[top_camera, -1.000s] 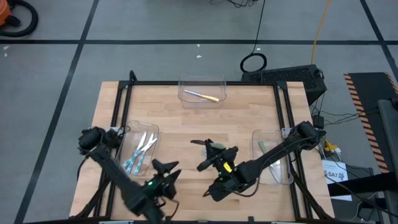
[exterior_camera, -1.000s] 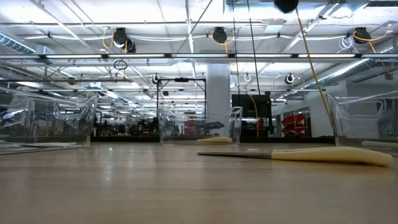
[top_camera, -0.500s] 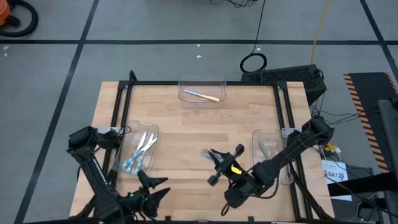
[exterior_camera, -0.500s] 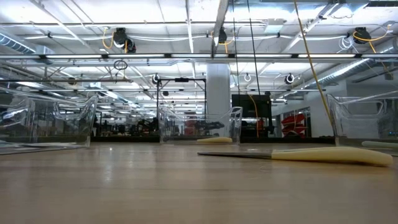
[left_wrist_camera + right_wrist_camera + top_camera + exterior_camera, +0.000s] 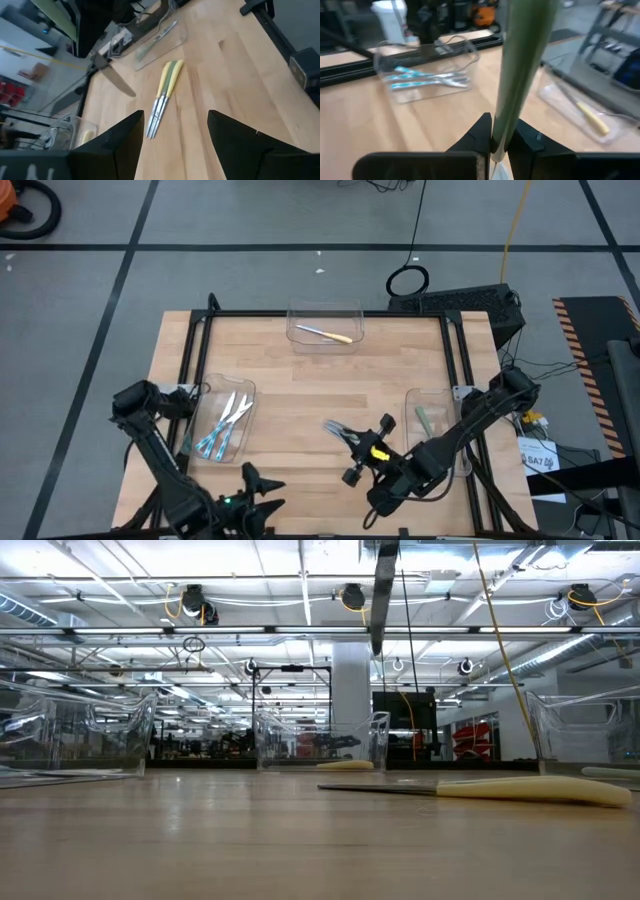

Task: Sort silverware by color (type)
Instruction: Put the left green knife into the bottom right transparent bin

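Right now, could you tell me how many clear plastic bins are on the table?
3: the left bin, the far bin and the right bin; none seem hidden.

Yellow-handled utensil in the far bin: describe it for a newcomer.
On the wooden table, find the clear bin at the middle of the far edge. One yellow-handled utensil lies alone inside; the left bin holds light blue handles, the right bin a green one.

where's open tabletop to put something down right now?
Bare wood between the far bin and the right gripper, and the middle strip between left bin and that gripper. Crowded: near edge, where the left gripper waits, and around the right gripper, shut on a green utensil, beside the right bin.
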`<state>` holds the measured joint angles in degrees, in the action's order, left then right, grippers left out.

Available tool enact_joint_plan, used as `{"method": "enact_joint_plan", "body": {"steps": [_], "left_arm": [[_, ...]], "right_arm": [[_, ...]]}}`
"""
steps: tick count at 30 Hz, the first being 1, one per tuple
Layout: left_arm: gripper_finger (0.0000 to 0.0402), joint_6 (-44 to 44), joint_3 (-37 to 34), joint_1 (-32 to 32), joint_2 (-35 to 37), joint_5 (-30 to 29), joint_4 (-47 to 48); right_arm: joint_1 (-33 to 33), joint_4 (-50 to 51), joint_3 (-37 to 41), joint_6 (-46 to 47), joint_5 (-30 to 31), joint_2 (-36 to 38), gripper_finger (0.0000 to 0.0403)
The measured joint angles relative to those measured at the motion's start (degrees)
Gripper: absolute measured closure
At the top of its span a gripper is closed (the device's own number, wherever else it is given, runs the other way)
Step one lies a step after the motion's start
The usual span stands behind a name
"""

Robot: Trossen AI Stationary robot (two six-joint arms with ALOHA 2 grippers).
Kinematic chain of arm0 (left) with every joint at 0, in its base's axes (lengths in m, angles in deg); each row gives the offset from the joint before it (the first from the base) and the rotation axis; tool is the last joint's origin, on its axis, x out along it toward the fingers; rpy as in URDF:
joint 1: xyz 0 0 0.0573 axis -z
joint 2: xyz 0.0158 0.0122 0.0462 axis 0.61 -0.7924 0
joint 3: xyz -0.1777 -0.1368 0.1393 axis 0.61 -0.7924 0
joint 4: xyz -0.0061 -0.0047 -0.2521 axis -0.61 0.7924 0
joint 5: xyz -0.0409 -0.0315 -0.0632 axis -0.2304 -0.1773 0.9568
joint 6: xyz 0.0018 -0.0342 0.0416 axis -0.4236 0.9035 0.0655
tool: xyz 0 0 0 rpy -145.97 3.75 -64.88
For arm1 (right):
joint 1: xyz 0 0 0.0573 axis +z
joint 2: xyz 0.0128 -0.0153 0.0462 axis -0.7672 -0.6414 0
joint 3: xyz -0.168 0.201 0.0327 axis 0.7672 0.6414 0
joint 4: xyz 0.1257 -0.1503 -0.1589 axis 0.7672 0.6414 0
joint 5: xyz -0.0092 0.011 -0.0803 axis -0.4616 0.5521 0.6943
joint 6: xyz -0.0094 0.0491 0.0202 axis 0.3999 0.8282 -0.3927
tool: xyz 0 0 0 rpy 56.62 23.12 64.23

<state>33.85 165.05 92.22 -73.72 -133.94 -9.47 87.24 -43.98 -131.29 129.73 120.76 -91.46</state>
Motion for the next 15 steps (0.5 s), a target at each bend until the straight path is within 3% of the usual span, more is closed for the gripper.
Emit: {"method": "enact_joint_plan", "body": {"steps": [9,15], "left_arm": [[0.0174,-14.8,-1.0,-7.6,9.0,9.4,0.3],[0.0174,-18.3,-11.5,-13.7,16.2,15.1,-9.0]], "right_arm": [[2.9,5.7,0.0,6.9,-7.2,5.2,0.037],[4.2,10.8,0.0,12.3,-10.5,9.4,0.037]]}}
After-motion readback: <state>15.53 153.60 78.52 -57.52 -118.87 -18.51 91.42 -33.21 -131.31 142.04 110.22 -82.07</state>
